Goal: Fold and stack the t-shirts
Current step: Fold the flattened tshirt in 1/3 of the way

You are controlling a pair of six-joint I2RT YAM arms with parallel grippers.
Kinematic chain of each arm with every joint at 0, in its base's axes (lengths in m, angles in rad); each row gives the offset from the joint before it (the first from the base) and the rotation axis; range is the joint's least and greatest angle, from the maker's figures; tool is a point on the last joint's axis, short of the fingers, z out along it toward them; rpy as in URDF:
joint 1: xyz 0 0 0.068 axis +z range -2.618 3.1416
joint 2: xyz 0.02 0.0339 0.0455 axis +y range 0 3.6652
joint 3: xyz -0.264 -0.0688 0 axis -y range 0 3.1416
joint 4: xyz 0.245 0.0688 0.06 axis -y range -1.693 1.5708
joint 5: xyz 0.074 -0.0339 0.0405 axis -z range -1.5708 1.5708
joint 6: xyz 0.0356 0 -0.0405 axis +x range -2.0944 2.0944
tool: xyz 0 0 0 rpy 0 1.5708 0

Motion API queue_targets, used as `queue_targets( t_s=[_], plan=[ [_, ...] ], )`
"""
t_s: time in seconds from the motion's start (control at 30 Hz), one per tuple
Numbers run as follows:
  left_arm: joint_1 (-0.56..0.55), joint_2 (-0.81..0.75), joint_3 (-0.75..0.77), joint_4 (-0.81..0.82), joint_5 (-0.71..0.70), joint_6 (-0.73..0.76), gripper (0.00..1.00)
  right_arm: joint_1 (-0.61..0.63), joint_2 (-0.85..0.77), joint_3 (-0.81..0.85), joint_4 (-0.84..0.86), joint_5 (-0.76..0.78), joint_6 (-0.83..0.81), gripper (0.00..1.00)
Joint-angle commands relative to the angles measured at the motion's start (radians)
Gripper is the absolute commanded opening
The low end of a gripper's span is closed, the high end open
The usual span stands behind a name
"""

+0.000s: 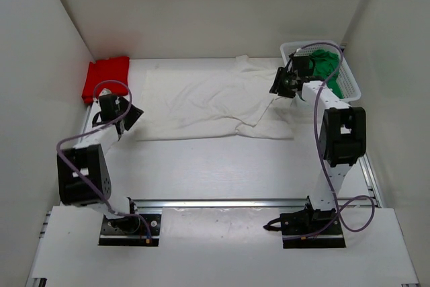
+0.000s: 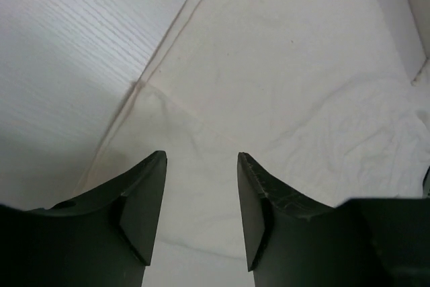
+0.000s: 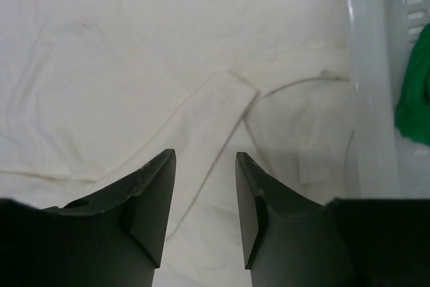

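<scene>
The top view alone shows you all three t-shirts: the white t-shirt (image 1: 201, 102) spread rumpled across the middle of the table (image 1: 215, 166), the red t-shirt (image 1: 106, 77) folded at the far left corner, and the green t-shirt (image 1: 332, 63) bunched in the one mesh basket (image 1: 287, 48). Your wrist views add that the left gripper (image 2: 201, 159), over the white hem, and the right gripper (image 3: 205, 156), beside the basket wall, both stand open and empty.

I read the white t-shirt (image 1: 208, 102) as spread open but rumpled across the far middle of the table (image 1: 201, 166), with a strip of cloth doubled back at its right edge. The red t-shirt (image 1: 106, 77) sits folded in a compact block in the far left corner, apart from the white one. The green t-shirt (image 1: 329, 68) lies bunched inside the mesh basket (image 1: 354, 90) at far right.
</scene>
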Motion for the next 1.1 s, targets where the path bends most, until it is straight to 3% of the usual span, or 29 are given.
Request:
queue_targets(
  t_s=[0.0, 0.03, 0.17, 0.23, 0.47, 0.53, 0.6, 0.67, 0.87, 1.07],
  plan=[
    [0.020, -0.194, -0.096, 0.037, 0.006, -0.024, 0.56, 0.043, -0.197, -0.075, 0.090, 0.015, 0.027, 0.40],
    [0.024, -0.209, -0.150, 0.051, 0.020, -0.047, 0.52, 0.049, -0.253, -0.150, 0.125, 0.018, 0.039, 0.38],
    [0.044, -0.277, -0.322, 0.068, 0.068, -0.091, 0.45, 0.092, -0.494, -0.507, 0.283, -0.008, 0.127, 0.00],
    [0.057, -0.294, -0.366, 0.111, 0.072, -0.114, 0.52, 0.115, -0.571, -0.611, 0.331, -0.008, 0.151, 0.00],
    [0.056, -0.190, -0.391, 0.183, 0.072, -0.166, 0.52, 0.146, -0.786, -0.870, 0.406, -0.057, 0.178, 0.12],
    [0.059, -0.136, -0.380, 0.217, 0.077, -0.174, 0.44, 0.147, -0.808, -0.927, 0.418, -0.064, 0.184, 0.16],
    [0.053, -0.095, -0.342, 0.214, 0.076, -0.174, 0.14, 0.130, -0.829, -0.974, 0.423, -0.048, 0.199, 0.21],
    [0.063, -0.079, -0.322, 0.200, 0.092, -0.174, 0.00, 0.097, -0.826, -1.013, 0.421, -0.023, 0.220, 0.27],
    [0.142, -0.116, -0.281, 0.145, 0.075, -0.111, 0.00, -0.060, -0.790, -1.065, 0.440, 0.032, 0.239, 0.36],
    [0.116, -0.058, -0.253, 0.161, 0.109, -0.121, 0.00, -0.071, -0.643, -1.041, 0.501, 0.008, 0.236, 0.40]
  ],
)
